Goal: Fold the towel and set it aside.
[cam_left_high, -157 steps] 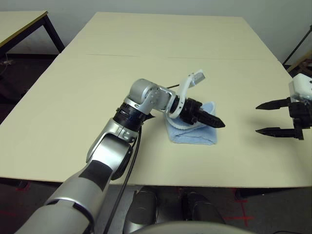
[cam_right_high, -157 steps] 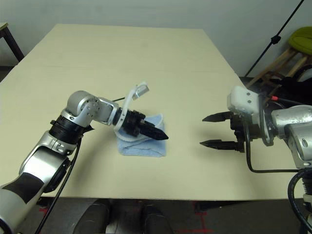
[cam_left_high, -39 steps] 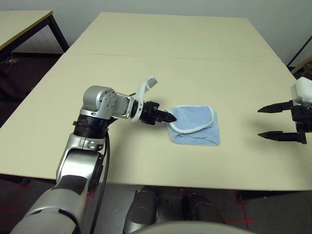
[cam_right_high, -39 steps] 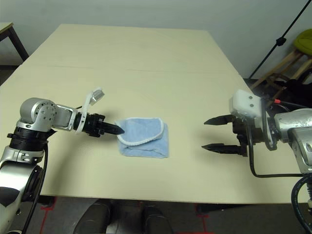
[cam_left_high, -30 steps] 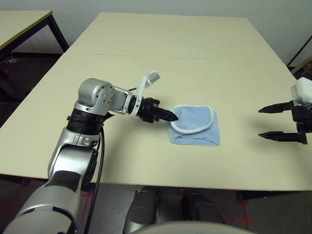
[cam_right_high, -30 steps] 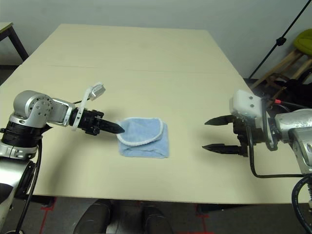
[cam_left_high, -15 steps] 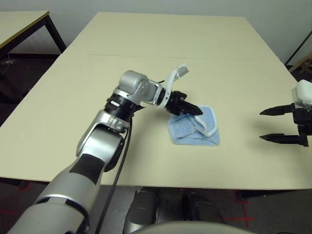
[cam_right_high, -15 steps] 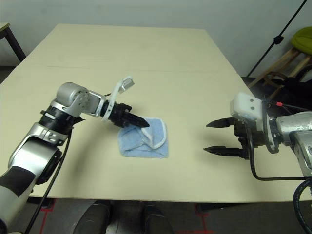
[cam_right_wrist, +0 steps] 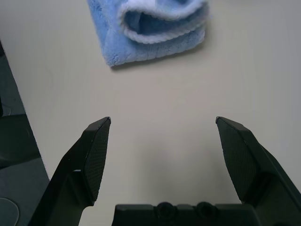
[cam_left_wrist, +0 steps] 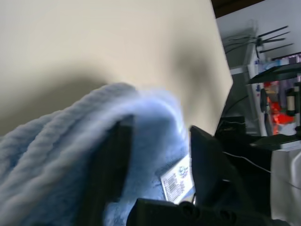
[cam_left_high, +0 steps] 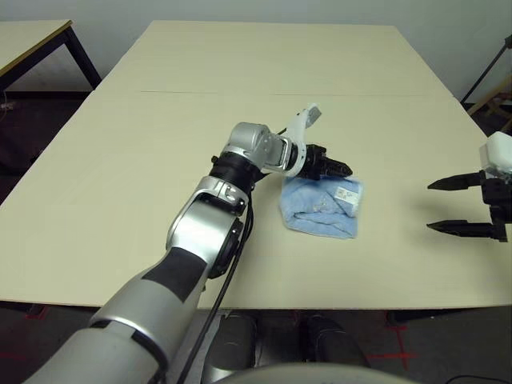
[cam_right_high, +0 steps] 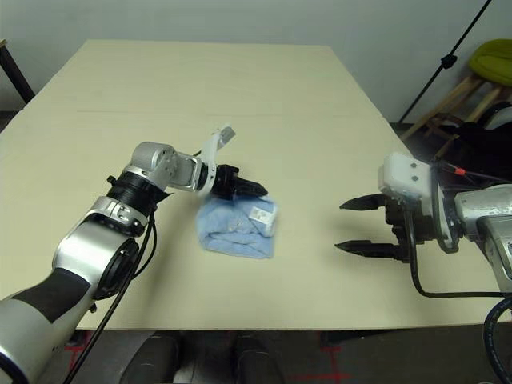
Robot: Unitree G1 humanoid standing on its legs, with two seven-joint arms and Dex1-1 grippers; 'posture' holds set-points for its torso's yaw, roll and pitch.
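**Risk Assessment: Release of the Folded Towel**

**Position of items.** The towel (cam_left_high: 322, 206) lies on the table (cam_left_high: 264, 72) as a compact folded bundle, near the table's front edge and roughly midway along it. A white label (cam_left_high: 346, 194) faces up on the towel's right part. In the right wrist view, the layered white-stitched edges form an open loop at one end of the bundle.

**Tool state.** The left gripper (cam_left_high: 336, 170) sits at the far edge of the towel. In the left wrist view its fingers (cam_left_wrist: 113, 160) stand apart with terry cloth bulging between them; whether the pads touch the cloth cannot be determined. The right gripper (cam_right_high: 358, 226) hangs to the right of the towel, well apart from it, its fingers spread wide and holding nothing.

**Probable failure modes.**

1. *Snagging on withdrawal.* Terry loops may catch on a finger pad. If the left gripper retreats along the towel, the top layer would likely drag back and undo the fold.
2. *Spring-back.* The bundle appears loose and rounded, not pressed flat. Once unsupported, the upper fold may relax and open.
3. *Partial regrasp.* Setting the towel aside calls for a grip through all layers. Pinching only the top layer would likely unroll the bundle when lifted.
4. *Sliding.* A push along the table could shear the layers out of line.
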